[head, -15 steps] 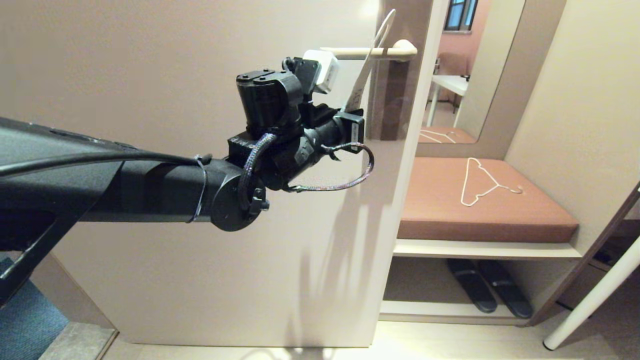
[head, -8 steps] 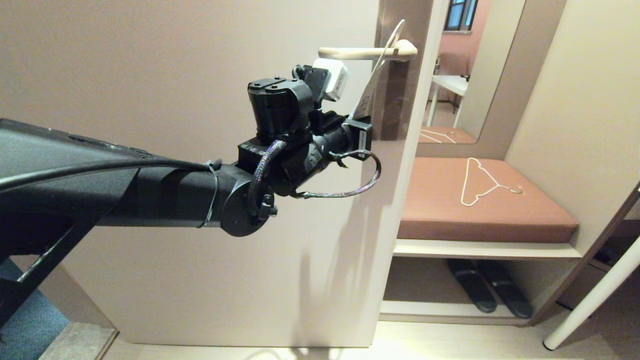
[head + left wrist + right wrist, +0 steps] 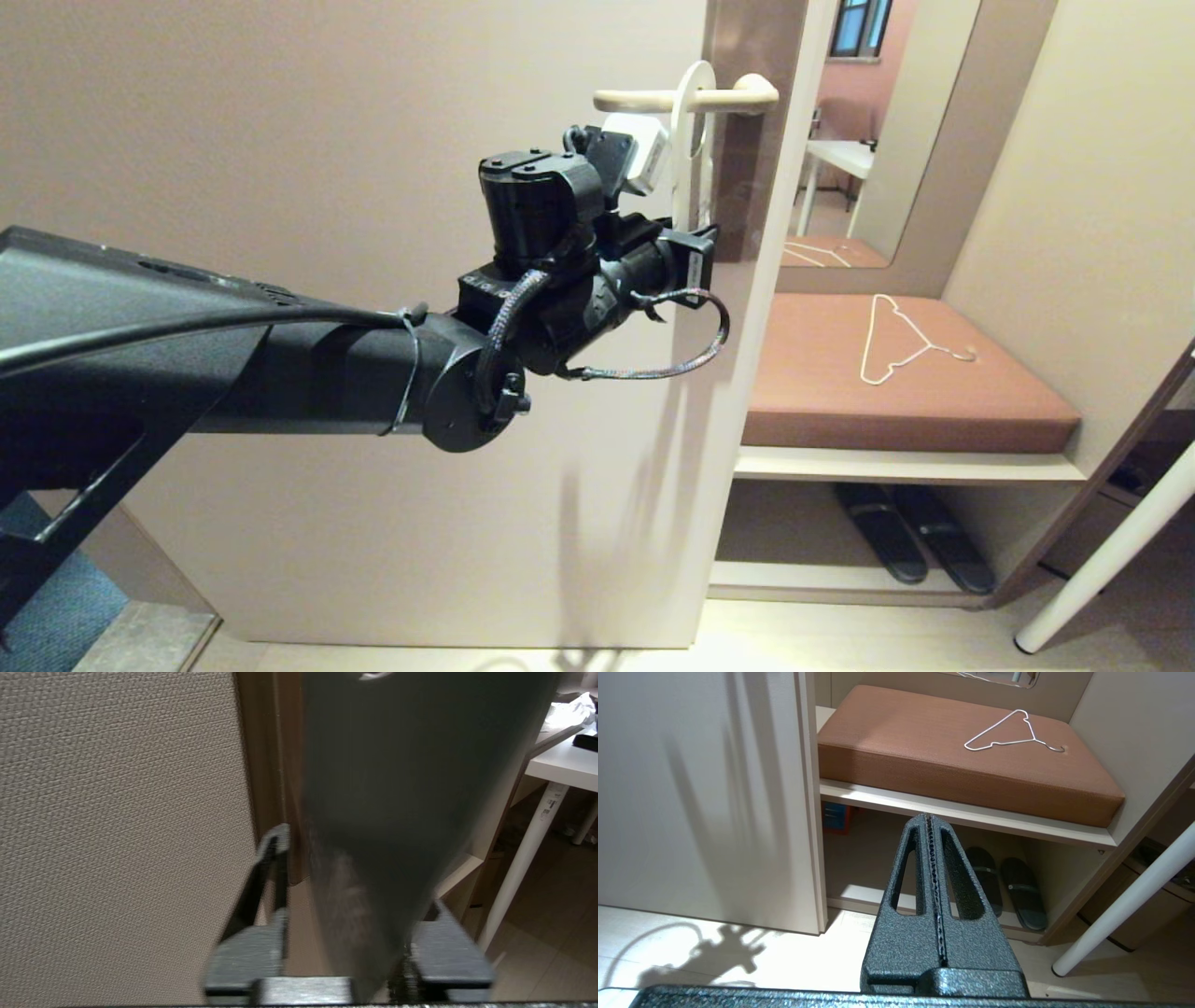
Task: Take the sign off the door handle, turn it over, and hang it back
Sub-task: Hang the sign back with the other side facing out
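The sign [image 3: 682, 177] hangs straight down from the door handle [image 3: 644, 97], its oval hole round the lever and its thin white edge towards me. My left gripper [image 3: 693, 254] sits at the sign's lower end, close to the door. In the left wrist view the sign [image 3: 397, 788] is a dark blurred sheet standing between the spread fingers [image 3: 275, 882] of the left gripper [image 3: 357, 872]; a gap shows on one side, so the gripper is open. My right gripper [image 3: 930, 821] is shut and empty, low down before the shelves.
The beige door [image 3: 327, 140] fills the left. To its right is a brown cushioned bench [image 3: 840, 401] with a white wire clothes hanger [image 3: 901, 341], dark slippers [image 3: 910, 546] on the shelf below, and a white table leg [image 3: 1111, 551] at far right.
The left arm moved right. The sign swung from a tilt to hanging straight on the handle, and the left jaws opened off it.
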You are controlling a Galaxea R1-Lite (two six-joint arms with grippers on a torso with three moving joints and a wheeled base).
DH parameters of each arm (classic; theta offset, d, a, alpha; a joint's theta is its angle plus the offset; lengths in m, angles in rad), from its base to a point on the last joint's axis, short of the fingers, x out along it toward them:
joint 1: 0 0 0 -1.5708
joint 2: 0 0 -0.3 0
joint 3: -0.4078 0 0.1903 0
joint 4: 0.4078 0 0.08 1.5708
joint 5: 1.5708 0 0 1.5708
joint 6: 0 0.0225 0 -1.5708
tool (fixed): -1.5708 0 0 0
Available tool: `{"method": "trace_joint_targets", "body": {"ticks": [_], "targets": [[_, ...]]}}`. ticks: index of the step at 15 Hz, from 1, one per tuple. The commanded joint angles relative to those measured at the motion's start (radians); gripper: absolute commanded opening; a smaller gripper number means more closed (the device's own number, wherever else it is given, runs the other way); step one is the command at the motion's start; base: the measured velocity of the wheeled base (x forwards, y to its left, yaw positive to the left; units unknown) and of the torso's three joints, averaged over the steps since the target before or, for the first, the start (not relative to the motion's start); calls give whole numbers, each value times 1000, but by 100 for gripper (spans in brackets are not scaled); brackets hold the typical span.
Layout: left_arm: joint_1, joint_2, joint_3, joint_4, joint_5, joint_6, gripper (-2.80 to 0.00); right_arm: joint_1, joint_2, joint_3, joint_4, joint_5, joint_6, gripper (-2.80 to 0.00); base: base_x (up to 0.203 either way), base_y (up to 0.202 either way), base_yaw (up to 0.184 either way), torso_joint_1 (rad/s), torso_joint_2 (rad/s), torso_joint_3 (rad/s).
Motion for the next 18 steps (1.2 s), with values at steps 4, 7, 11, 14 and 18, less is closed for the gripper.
{"method": "trace_joint_targets", "body": {"ticks": [4,7,11,14,18], "targets": [[0,-8,0,-8,0,-3,0,0,2,0,0,1,-1,-280,0,0,0,0,0,0],[-1,-14,3,-10,1,-1,0,0,2,0,0,0,-1,-280,0,0,0,0,0,0],[0,-48,18,-11,9,-2,0,0,2,0,0,-1,0,-280,0,0,0,0,0,0],[1,-107,92,-11,16,-1,0,0,2,0,0,-1,1,-280,0,0,0,0,0,0],[11,-211,239,-11,16,-2,0,-1,2,0,0,-1,1,-280,0,0,0,0,0,0]]}}
